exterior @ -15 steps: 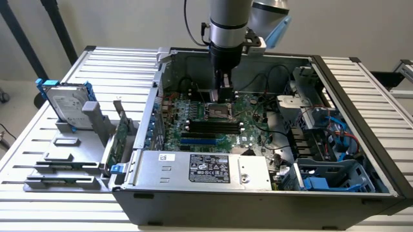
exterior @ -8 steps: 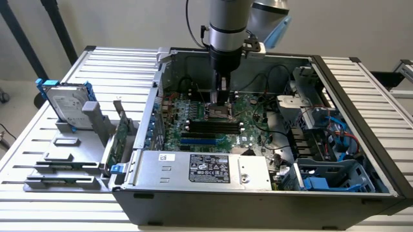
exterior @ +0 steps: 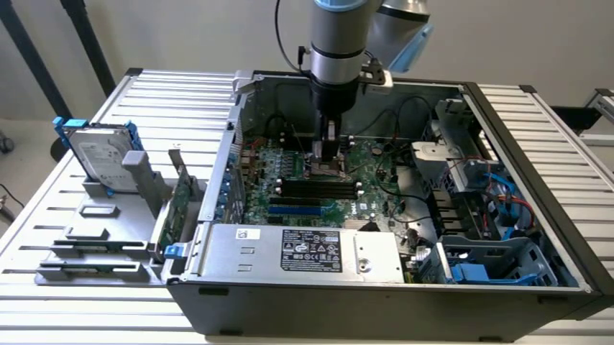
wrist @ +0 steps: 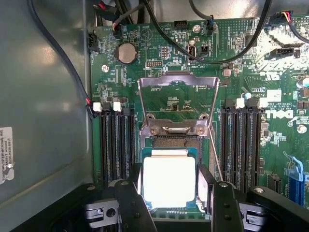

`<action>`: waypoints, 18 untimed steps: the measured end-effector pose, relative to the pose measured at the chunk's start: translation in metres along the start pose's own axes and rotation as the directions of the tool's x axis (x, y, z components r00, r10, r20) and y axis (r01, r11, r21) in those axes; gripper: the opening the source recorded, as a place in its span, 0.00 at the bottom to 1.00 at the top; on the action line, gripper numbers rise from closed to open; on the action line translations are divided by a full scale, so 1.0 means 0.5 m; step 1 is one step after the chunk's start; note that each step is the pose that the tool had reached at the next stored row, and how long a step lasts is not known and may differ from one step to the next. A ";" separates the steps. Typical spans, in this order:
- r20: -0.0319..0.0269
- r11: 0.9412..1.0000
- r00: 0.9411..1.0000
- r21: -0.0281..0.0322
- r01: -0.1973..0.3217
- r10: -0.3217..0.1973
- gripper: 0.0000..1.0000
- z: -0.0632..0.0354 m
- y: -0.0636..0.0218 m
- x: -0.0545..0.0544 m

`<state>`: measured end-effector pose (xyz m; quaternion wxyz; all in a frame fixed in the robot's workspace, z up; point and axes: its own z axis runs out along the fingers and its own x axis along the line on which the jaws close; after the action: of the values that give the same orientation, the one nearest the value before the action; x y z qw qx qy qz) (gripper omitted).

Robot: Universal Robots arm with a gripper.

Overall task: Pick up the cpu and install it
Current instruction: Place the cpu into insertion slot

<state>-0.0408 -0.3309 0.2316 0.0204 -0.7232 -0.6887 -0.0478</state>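
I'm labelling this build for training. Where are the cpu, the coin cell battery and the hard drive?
cpu [wrist: 169,181], wrist view, middle of its metal top.
coin cell battery [wrist: 127,52], wrist view, centre of its face.
hard drive [exterior: 100,154], exterior view, its labelled face.

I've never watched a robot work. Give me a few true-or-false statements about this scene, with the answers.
1. The gripper holds the cpu over the socket. True.
2. The socket's metal cover is shut flat. False: the cover stands swung open.
3. The hard drive lies inside the computer. False: the hard drive stands in a holder outside the case, on the exterior view's left.
4. The arm reaches down into the open case. True.
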 end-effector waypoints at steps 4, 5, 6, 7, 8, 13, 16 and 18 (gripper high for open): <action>0.002 1.000 1.000 0.012 -0.001 0.001 0.55 0.004 0.000 0.000; 0.002 1.000 1.000 0.016 -0.001 0.001 0.55 0.005 0.000 0.000; 0.002 1.000 1.000 0.020 -0.002 0.002 0.55 0.006 0.001 0.000; 0.002 1.000 1.000 0.023 -0.002 0.002 0.55 0.007 0.003 0.000; 0.003 1.000 1.000 0.024 -0.002 0.002 0.55 0.008 0.005 0.000; 0.003 0.999 1.000 0.035 -0.003 0.003 0.55 0.015 0.010 -0.001; 0.004 0.999 1.000 0.043 -0.004 0.004 0.55 0.020 0.012 -0.001; 0.004 0.999 1.000 0.047 -0.004 0.004 0.55 0.023 0.013 -0.002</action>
<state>-0.0340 -0.3309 0.2200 0.0361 -0.7241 -0.6881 -0.0303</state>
